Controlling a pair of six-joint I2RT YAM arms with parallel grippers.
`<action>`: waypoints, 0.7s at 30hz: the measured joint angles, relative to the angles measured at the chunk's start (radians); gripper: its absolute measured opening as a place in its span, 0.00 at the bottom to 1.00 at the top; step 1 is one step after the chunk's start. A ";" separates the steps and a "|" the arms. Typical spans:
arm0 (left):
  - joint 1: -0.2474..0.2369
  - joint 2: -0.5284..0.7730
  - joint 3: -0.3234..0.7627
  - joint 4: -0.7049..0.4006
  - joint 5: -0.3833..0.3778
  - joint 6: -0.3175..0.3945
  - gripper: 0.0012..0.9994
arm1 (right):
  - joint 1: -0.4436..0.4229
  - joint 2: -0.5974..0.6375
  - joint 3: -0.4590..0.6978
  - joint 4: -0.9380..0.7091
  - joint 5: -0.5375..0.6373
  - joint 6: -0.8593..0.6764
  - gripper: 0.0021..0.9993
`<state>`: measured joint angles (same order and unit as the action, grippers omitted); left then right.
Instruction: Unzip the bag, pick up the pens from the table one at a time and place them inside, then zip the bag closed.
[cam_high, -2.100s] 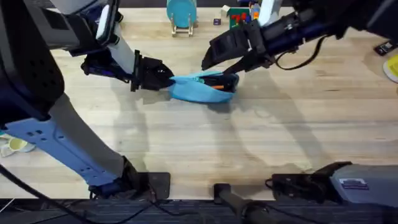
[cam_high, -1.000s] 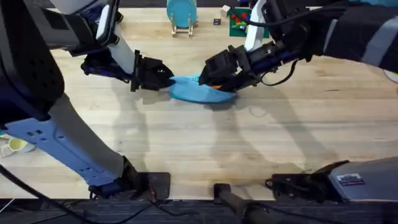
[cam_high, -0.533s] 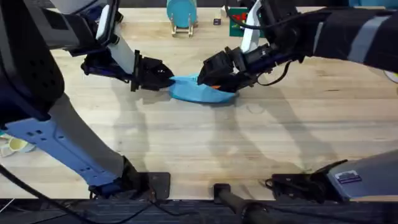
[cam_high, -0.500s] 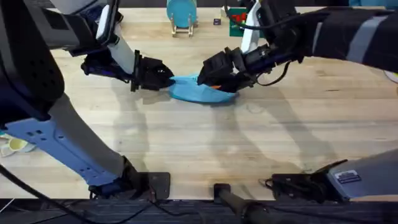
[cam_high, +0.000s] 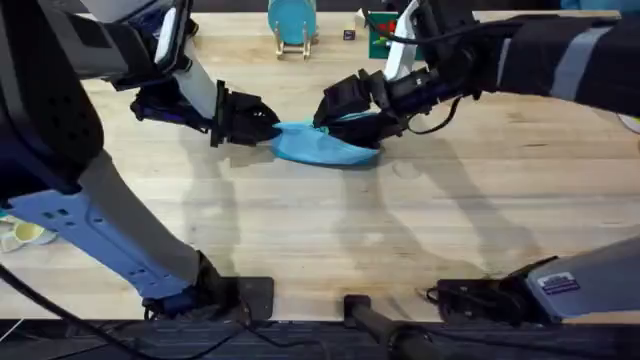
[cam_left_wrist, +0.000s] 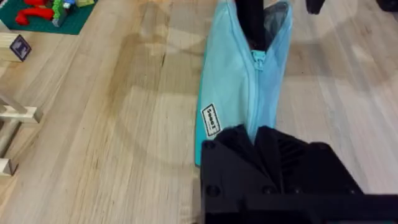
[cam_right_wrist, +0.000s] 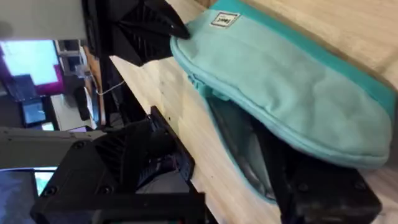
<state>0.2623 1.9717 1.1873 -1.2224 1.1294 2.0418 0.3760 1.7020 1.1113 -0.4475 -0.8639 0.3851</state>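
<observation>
Bag: the light blue pouch (cam_high: 322, 146) lies on the table (cam_high: 400, 240), toward the far middle, between my two grippers. Its length runs roughly left to right in the overhead view.

Bag, left wrist view: the pouch (cam_left_wrist: 239, 81) stretches away from my fingers. The zipper runs along its middle. It is zipped near my fingers and gapes open at the far end. A small white label sits on its side panel.

Bag, right wrist view: the pouch (cam_right_wrist: 292, 87) shows an open mouth with a dark interior along its lower edge.

Left gripper: my left gripper (cam_high: 262, 124) is at the left end of the pouch, fingers closed together on that end. In the left wrist view the black fingers (cam_left_wrist: 239, 140) clamp the near tip of the fabric.

Right gripper: my right gripper (cam_high: 340, 110) sits over the right, open part of the pouch. One dark finger (cam_right_wrist: 273, 162) reaches into the opening. The fingers are apart.

Background: a teal round stand (cam_high: 292, 22) stands at the far edge of the table, well apart from the pouch.
</observation>
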 joint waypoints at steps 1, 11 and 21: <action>0.000 0.000 0.000 0.000 0.000 0.000 0.04 | 0.002 0.000 0.000 0.002 0.000 0.005 1.00; 0.000 0.000 0.000 0.000 0.000 0.000 0.04 | 0.046 0.000 -0.001 0.077 0.003 0.047 1.00; 0.000 0.000 0.000 0.000 0.000 0.000 0.04 | 0.058 0.000 -0.002 0.119 0.023 0.126 1.00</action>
<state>0.2623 1.9719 1.1873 -1.2221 1.1294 2.0418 0.4342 1.7020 1.1095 -0.3282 -0.8411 0.5107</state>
